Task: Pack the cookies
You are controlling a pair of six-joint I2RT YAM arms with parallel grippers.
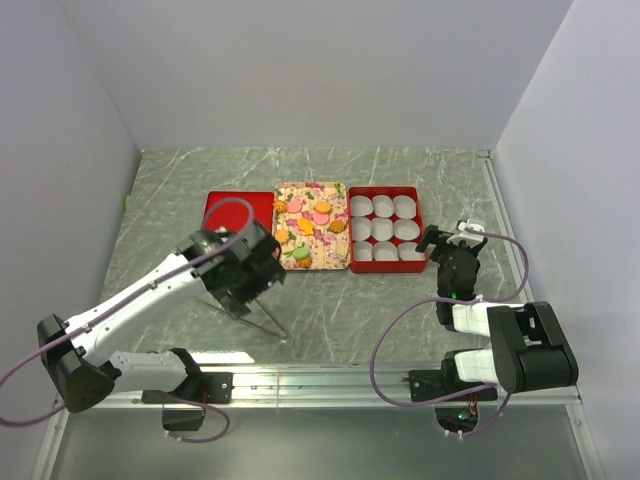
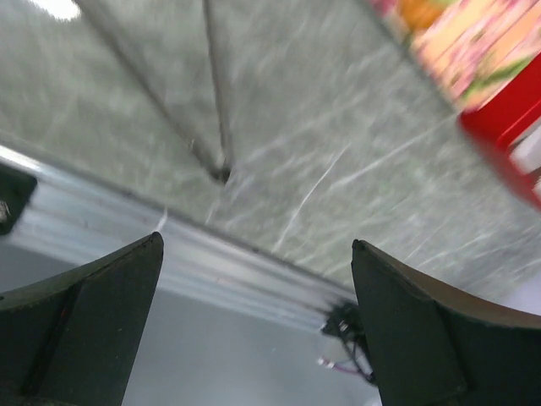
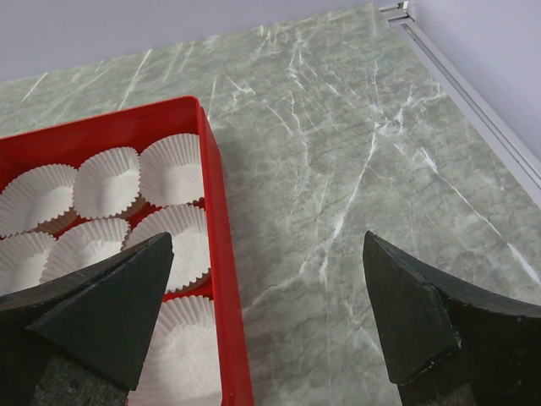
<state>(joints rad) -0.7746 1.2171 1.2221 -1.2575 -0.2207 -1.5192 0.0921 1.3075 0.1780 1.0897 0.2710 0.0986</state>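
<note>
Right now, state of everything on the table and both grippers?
Left gripper: open, empty.
Right gripper: open, empty.
Cookies: loose on tray, none packed.
Box: open.
Cups: in box, all empty.
Lid: off, flat left of tray.

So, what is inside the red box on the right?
Nine white paper cups in three rows, all empty, fill the red box. They cover most of its floor, which can be seen between them.

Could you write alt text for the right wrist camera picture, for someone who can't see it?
A red box of empty white paper cups sits at the left on a green marbled table. The right gripper, wide open and holding nothing, frames the bottom edge.
</note>
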